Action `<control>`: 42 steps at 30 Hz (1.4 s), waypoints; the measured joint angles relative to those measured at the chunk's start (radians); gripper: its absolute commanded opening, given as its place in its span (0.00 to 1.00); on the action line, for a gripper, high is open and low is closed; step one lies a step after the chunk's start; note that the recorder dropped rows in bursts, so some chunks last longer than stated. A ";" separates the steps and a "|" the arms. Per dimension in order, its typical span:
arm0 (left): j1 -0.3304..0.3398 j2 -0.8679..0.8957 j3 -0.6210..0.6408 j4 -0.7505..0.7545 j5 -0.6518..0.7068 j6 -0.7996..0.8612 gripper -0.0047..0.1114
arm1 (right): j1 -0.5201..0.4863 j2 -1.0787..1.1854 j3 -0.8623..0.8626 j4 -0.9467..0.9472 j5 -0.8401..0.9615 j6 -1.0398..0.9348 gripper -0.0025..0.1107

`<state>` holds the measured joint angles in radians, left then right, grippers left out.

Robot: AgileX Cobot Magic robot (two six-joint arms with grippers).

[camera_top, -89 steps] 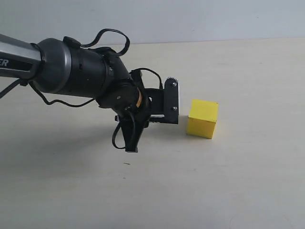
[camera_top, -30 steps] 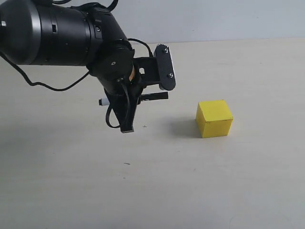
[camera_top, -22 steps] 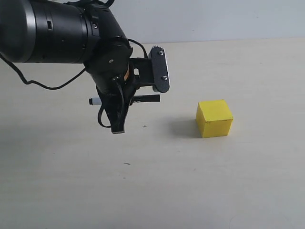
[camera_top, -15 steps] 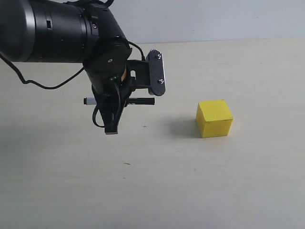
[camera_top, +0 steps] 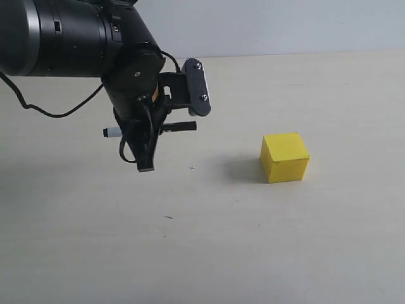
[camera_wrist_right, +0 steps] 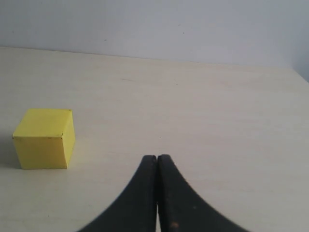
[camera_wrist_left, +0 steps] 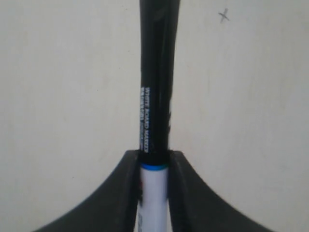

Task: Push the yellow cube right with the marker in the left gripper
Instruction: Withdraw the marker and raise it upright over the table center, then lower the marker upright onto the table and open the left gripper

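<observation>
The yellow cube (camera_top: 285, 157) rests on the pale table, right of centre; the right wrist view also shows this cube (camera_wrist_right: 43, 138). My left gripper (camera_top: 146, 163) hangs above the table well to the cube's left, fingers pointing down. It is shut on the marker (camera_top: 180, 126), which lies level with its black cap aimed at the cube; a wide gap separates them. In the left wrist view the gripper (camera_wrist_left: 154, 157) clamps the marker (camera_wrist_left: 155, 96) where cap meets white barrel. My right gripper (camera_wrist_right: 157, 157) is shut on nothing, off to the cube's side.
Black cables (camera_top: 44, 113) loop off the left arm. The table's far edge (camera_top: 304, 54) meets a pale wall. Small dark specks (camera_top: 192, 168) mark the tabletop, and a tiny cross (camera_wrist_left: 223, 15) shows under the marker.
The cube sits further right than three seconds ago and is slightly turned. Over the last second my left gripper has drawn back left and slightly up with the marker; the cube stayed still.
</observation>
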<state>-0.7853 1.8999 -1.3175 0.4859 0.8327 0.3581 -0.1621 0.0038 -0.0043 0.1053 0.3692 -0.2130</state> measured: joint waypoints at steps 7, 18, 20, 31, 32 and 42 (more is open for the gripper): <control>0.025 0.000 0.000 -0.033 -0.057 -0.201 0.04 | 0.000 0.000 0.000 0.000 0.000 0.000 0.02; 0.025 0.000 0.000 -0.307 -0.129 -0.456 0.04 | 0.000 0.000 0.000 0.000 0.000 0.000 0.02; 0.025 0.000 0.000 -0.320 -0.137 -0.571 0.04 | 0.000 0.000 0.000 0.000 0.000 0.000 0.02; 0.025 0.000 0.000 -0.351 -0.144 -1.120 0.04 | 0.000 0.000 0.000 0.000 0.000 0.000 0.02; 0.025 0.000 0.000 -0.374 -0.144 -1.133 0.04 | 0.000 0.000 0.000 0.000 0.000 0.000 0.02; 0.054 0.000 0.000 -0.396 -0.128 -1.196 0.04 | 0.000 0.000 0.000 0.000 0.000 0.000 0.02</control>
<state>-0.7312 1.8999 -1.3175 0.0901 0.7043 -0.8374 -0.1621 0.0038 -0.0043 0.1053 0.3692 -0.2130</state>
